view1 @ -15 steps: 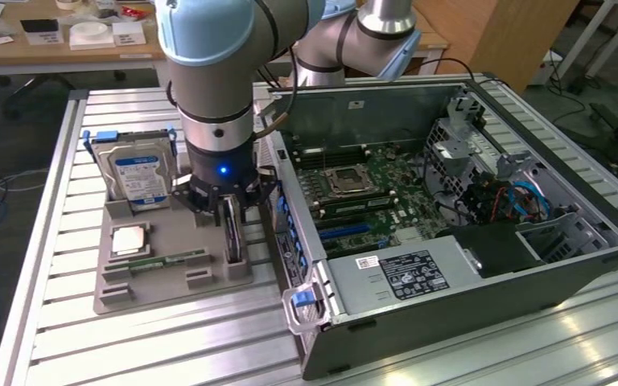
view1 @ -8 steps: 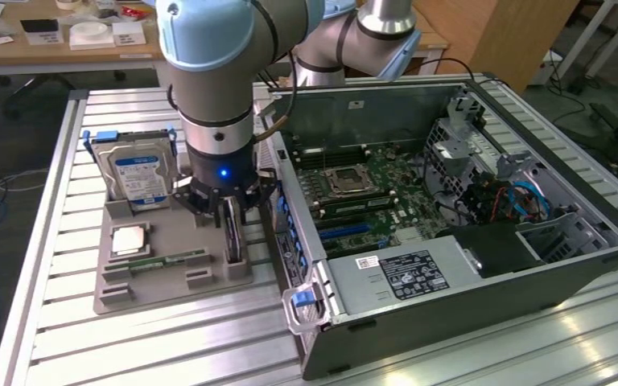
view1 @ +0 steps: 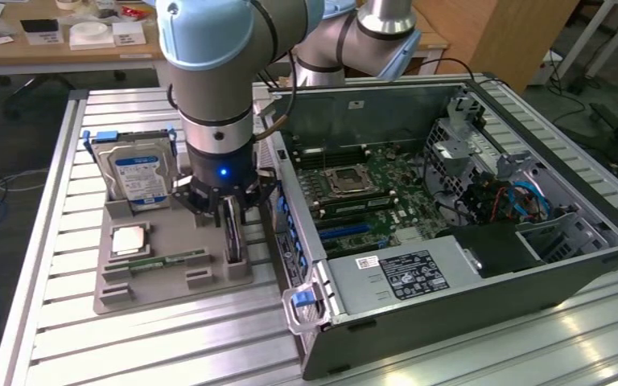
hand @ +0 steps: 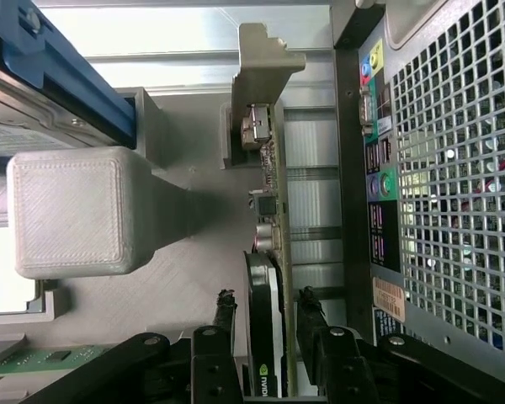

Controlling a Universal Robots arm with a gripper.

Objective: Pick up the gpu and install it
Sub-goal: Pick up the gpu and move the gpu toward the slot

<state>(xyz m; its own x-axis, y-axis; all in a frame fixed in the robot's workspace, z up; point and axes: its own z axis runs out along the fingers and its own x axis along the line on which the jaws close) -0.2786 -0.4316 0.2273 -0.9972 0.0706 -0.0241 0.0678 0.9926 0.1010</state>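
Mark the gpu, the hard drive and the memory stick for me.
gpu (view1: 232, 241): exterior view, upright card's upper edge.
hard drive (view1: 138, 178): exterior view, blue-white label.
memory stick (view1: 167, 260): exterior view, middle of green strip.

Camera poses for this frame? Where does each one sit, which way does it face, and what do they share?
Exterior view: off the arm, raised, angled down at the table; tray on the exterior view's left, open computer case on its right; shows the arm and pincer.
Wrist view: on the wrist, looking down along the pincer, open astride the upright graphics card, beside the case's back panel.
Shared: pincer, graphics card, tray, hard drive, case.
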